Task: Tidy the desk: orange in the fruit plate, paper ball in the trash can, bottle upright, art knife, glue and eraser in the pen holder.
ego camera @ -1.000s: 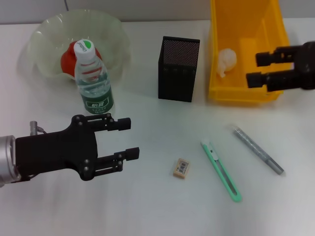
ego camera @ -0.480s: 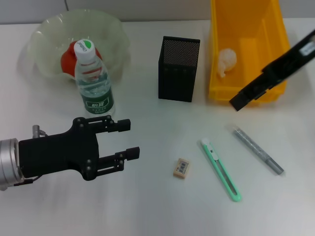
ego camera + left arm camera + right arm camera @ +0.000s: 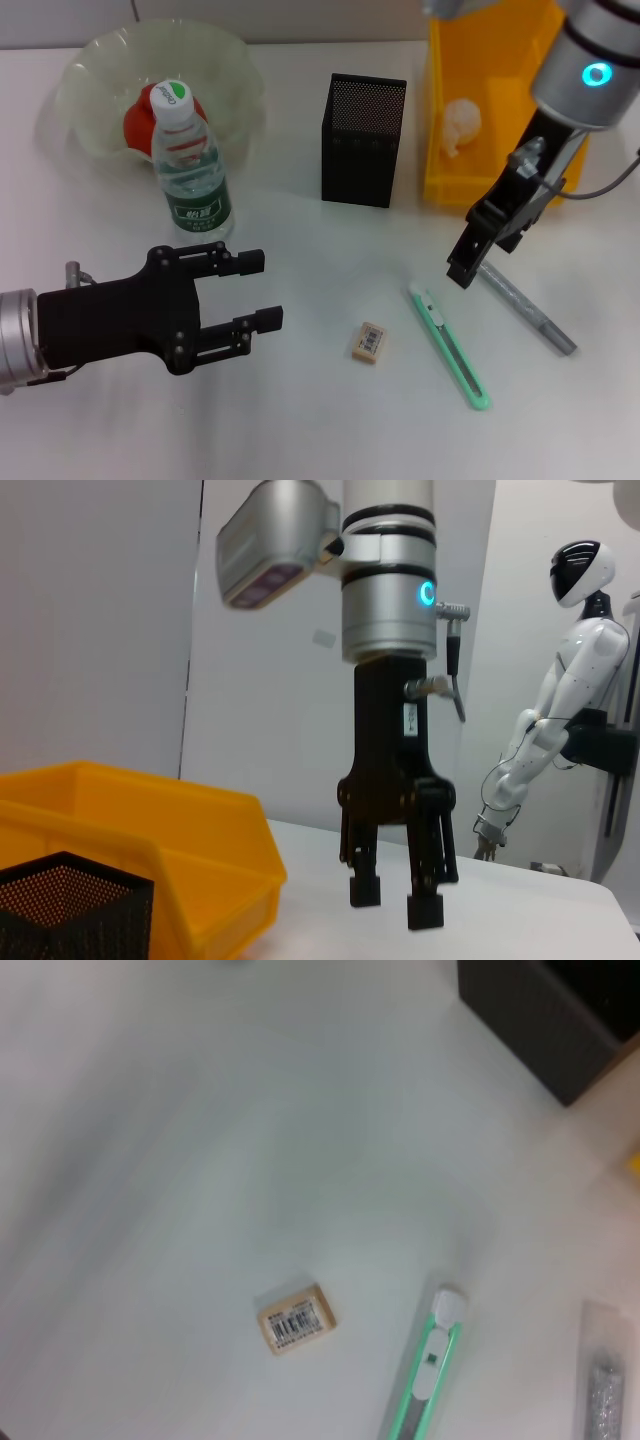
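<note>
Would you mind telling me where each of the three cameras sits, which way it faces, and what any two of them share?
Head view: on the robot's head, looking down at the desk; shows the left gripper, open, and the right gripper above the glue.
Left wrist view: low, looking across the desk at the right gripper, open, and the trash can; none of its own arm shows.
Right wrist view: looking down on the eraser and art knife; no fingers show.
Shared: head and right wrist views both show the eraser and art knife.

Bright, even overhead light, soft faint shadows on the table, slightly blurred right-wrist view.
</note>
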{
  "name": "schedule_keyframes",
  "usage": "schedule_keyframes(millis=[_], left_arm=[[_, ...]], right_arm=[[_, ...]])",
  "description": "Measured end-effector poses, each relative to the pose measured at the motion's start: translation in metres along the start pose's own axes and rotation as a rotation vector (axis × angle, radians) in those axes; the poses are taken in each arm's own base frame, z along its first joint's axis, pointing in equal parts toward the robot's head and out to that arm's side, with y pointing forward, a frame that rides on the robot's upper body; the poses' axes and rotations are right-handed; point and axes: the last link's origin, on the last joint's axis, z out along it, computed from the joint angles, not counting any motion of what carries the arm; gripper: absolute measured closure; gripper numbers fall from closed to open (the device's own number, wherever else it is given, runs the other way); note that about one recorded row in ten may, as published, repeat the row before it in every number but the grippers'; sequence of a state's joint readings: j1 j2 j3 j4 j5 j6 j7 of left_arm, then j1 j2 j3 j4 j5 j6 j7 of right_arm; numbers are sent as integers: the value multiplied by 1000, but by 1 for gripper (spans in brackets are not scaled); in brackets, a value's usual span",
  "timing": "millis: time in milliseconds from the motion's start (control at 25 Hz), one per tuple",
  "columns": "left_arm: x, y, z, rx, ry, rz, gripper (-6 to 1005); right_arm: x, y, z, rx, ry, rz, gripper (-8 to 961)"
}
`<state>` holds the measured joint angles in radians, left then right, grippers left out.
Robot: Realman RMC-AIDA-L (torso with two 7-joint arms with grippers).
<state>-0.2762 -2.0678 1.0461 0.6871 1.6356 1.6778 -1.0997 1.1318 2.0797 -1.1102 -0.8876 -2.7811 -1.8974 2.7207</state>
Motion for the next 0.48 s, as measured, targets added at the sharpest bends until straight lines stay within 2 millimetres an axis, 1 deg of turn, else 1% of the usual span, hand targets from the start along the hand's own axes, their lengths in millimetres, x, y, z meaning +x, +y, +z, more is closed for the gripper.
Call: schedule_keyframes(millis=[80, 120, 160, 200, 240, 280, 320, 360, 480], left_arm=[[-1, 1, 0, -3, 0, -4, 394], [-1, 1, 0, -3, 0, -6, 394], [-3, 2, 1, -2, 5, -9, 394], [-3, 2, 1, -2, 5, -9, 394], [-4, 3, 2, -2, 11, -7, 394], [-5, 3, 2, -3, 14, -3, 395], [-5, 3, 2, -3, 14, -3, 395], [-5, 4, 2, -5, 16, 3, 395], [-6, 4, 3, -5, 15, 4, 395]], right_arm=[[-4, 3, 10, 13, 27, 5, 186], [-4, 3, 10, 13, 27, 5, 186], [-4, 2, 16, 12, 36, 11, 186], [-4, 2, 16, 12, 36, 11, 186], [-4, 0, 24, 7, 41, 22, 186], [-4, -1, 28, 3, 45, 30, 186], [-4, -1, 28, 3, 45, 30, 186], [-3, -3, 35, -1, 49, 39, 186], [-4, -5, 40, -4, 48, 43, 186]])
